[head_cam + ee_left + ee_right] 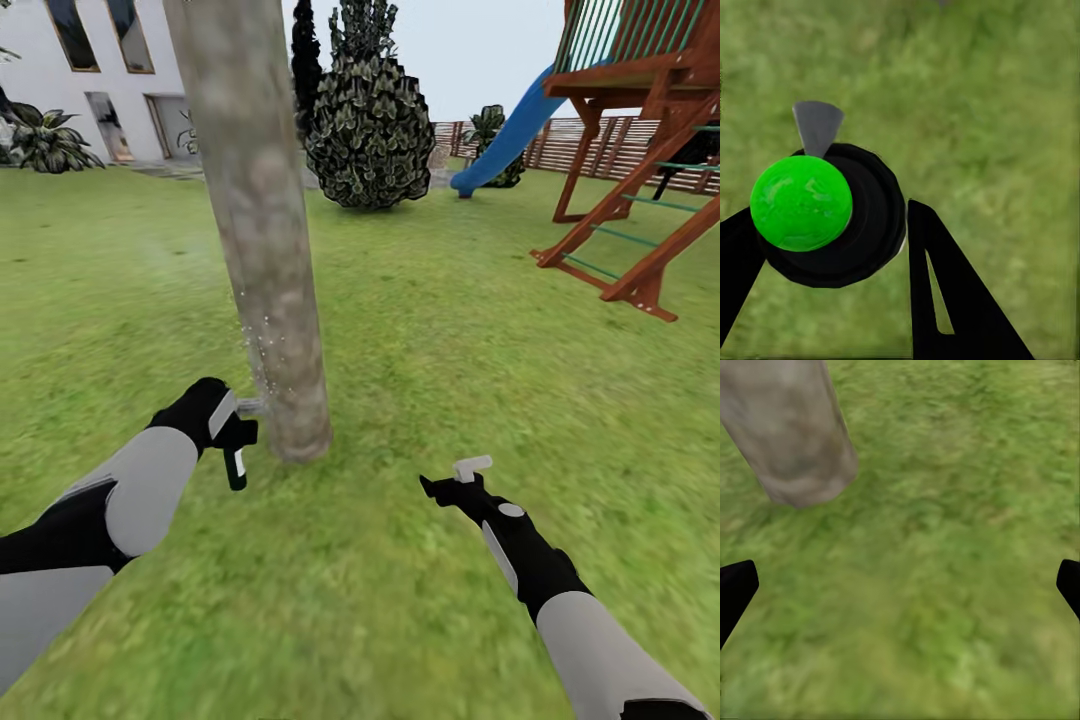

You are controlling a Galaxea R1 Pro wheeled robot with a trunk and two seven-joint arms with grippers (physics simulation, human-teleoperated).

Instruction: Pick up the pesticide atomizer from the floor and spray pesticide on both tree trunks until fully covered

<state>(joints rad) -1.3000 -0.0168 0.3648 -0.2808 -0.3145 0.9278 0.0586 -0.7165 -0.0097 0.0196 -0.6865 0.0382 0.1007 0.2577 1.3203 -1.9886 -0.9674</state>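
1. I had the left gripper (pixel 236 432) closed around the atomizer (pixel 237 462), low over the lawn (pixel 430 330) and just beside the foot of the trunk (pixel 262 250).
2. The atomizer hung black below the gripper with a small white patch on it. A grey nozzle reached toward the bark; I could not tell whether it touched.
3. Pale specks showed along the trunk's left edge, above the nozzle. They were too fine for me to say more.
4. In the left wrist view the atomizer (pixel 862 217) sat between the black fingers (pixel 952 300) as a round black body with a bright green ball on top and a grey wedge sticking out. The left finger was cut off at the frame's edge.
5. The right gripper (pixel 452 485) hung open and held nothing, over bare grass well apart from the trunk. In the right wrist view only the two fingertips (pixel 735 589) poked in at the sides, wide apart, with the trunk's base (pixel 791 435) beyond them.
6. The trunk was cut off at the top of the head view, so I saw none of its foliage. It stood tilted in the picture, and its far side was hidden from me.
7. Behind it stood a dark bush (pixel 370 130), just right of the trunk and in full view. A white house (pixel 90 70) lay at the lawn's far left corner.
8. A wooden play frame (pixel 640 150) with a blue slide (pixel 505 135) stood at the lawn's far right, clipped by the frame. A slat fence (pixel 580 145) ran behind it, mostly hidden.
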